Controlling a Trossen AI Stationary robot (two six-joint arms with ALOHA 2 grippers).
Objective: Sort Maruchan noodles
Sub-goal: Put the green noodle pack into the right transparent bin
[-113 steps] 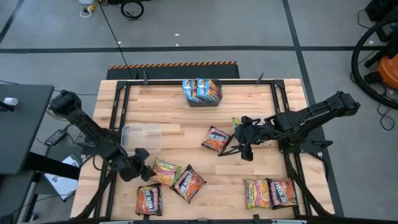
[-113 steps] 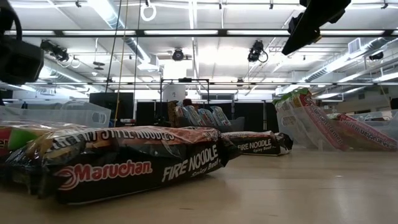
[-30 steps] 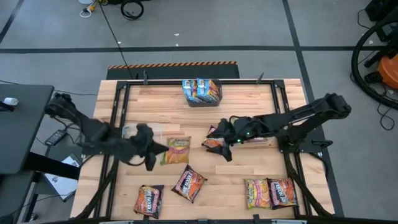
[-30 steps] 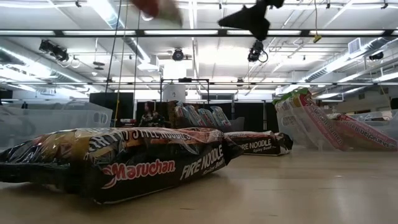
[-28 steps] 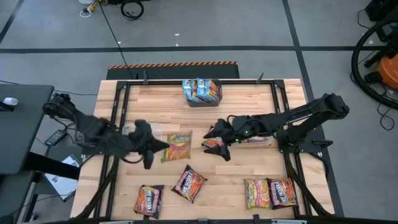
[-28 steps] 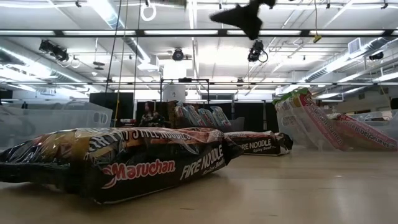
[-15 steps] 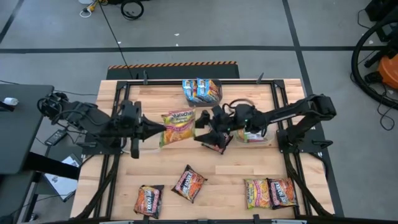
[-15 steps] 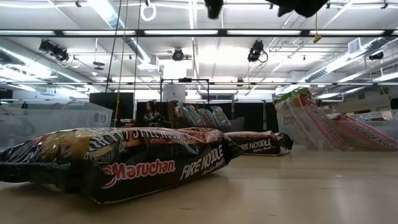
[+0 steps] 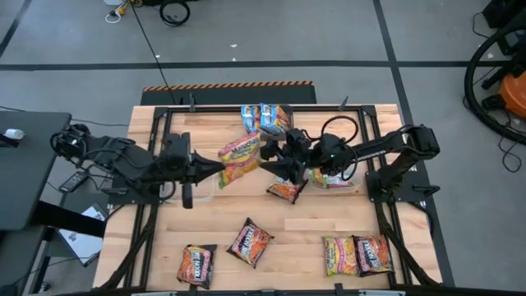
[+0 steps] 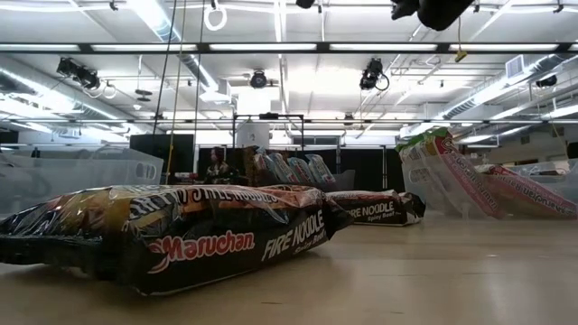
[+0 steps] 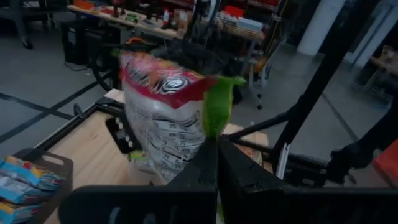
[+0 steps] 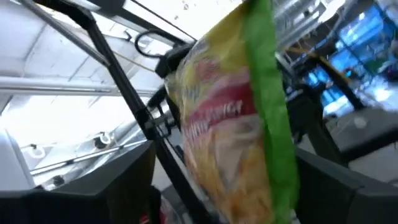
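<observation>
While left pincer (image 9: 215, 165) pinches green-edged packet (image 9: 240, 153), now lifted mid-table, right pincer (image 9: 267, 156) spread beside it

The noodle packets (image 10: 181, 230) are glossy, crinkled plastic film. The bench (image 9: 329, 226) is pale, smooth wood framed in matt black metal (image 9: 156, 131).

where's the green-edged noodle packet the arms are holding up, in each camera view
High view: green-edged packet at table centre, between the left gripper and the right gripper.
Low view: not in it.
Left wrist view: packet upright, centre, green edge pinched in the fingers.
Right wrist view: packet fills the centre.
Shared landmark: the dark grey bin of blue packets, also in the left wrist view.
</observation>
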